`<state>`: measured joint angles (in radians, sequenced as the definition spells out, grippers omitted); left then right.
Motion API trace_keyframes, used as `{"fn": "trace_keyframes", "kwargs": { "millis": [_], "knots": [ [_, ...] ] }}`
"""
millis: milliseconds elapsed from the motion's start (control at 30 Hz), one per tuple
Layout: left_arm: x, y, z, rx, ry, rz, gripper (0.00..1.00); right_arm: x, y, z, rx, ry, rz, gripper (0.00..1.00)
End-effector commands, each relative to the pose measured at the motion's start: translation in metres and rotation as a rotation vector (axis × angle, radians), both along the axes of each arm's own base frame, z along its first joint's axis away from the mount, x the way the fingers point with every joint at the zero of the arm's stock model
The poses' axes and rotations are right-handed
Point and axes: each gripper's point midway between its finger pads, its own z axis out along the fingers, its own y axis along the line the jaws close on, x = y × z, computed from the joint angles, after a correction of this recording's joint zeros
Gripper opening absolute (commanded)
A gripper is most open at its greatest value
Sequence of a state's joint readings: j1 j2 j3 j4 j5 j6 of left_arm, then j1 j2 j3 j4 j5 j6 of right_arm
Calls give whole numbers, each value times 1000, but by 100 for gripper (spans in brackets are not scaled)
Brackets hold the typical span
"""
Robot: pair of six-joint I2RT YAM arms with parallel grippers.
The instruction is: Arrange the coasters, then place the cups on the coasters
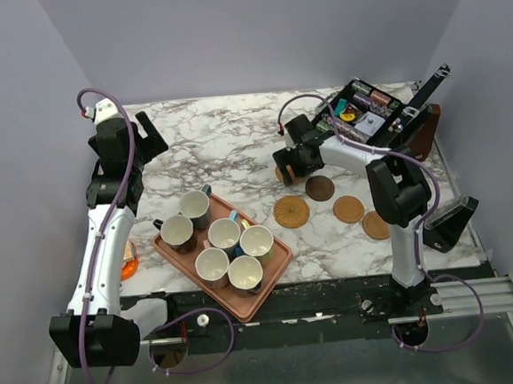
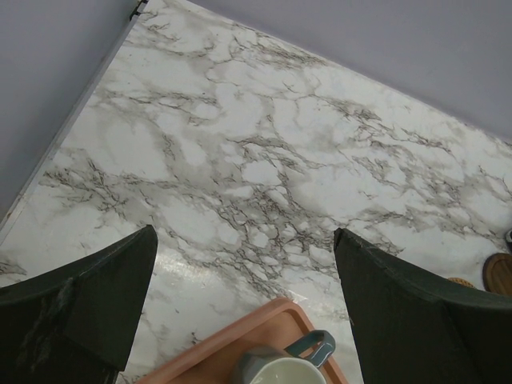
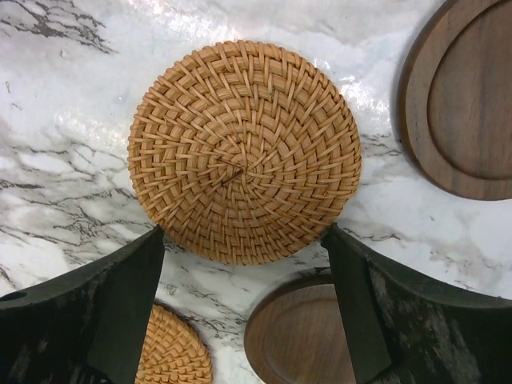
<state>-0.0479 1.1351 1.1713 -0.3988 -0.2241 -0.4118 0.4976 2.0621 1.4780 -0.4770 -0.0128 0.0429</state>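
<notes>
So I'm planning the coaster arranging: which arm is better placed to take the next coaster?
Right. The right gripper is open directly over a woven coaster, with other coasters beside it. The left gripper hangs over bare marble by the tray, with no coaster below it.

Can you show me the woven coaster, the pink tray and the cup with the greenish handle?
woven coaster [image 3: 244, 152], right wrist view, on the middle of its weave.
pink tray [image 1: 278, 261], top view, on its bare right corner.
cup [image 2: 280, 373], left wrist view, on its cream inside.
</notes>
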Motion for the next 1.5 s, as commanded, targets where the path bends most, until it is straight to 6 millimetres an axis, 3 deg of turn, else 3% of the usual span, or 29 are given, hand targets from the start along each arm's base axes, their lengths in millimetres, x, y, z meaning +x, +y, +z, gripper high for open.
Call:
{"fn": "trace_keyframes", "kwargs": {
  "millis": [0, 300, 600, 733, 933, 1067, 1200, 1367, 1467],
  "knots": [
    [0, 3, 17, 7, -30, 15, 99, -10, -11, -31, -115, 72, -9, 89],
    [-3, 7, 25, 7, -50, 41, 99, 10, 1, -28, -159, 88, -23, 89],
    [-8, 7, 17, -23, -41, 60, 99, 41, 21, -26, -165, 106, -16, 89],
    [-10, 6, 10, -33, -26, 60, 99, 45, 34, -24, -122, 118, 15, 89],
    [-2, -3, 10, -23, -27, 9, 99, 52, 35, 7, -96, 51, 20, 100],
    [15, -34, 3, -11, 5, -90, 99, 52, 44, 46, -8, -11, 16, 100],
    [36, -90, -12, -54, 40, -238, 98, 49, 42, 70, 27, -65, -2, 100],
    [56, -174, -40, -17, 115, -471, 97, 36, 15, 75, 21, -67, -144, 99],
    [65, -217, -65, 6, 180, -595, 97, 37, -3, 97, 104, -131, -237, 98]
  ]
}}
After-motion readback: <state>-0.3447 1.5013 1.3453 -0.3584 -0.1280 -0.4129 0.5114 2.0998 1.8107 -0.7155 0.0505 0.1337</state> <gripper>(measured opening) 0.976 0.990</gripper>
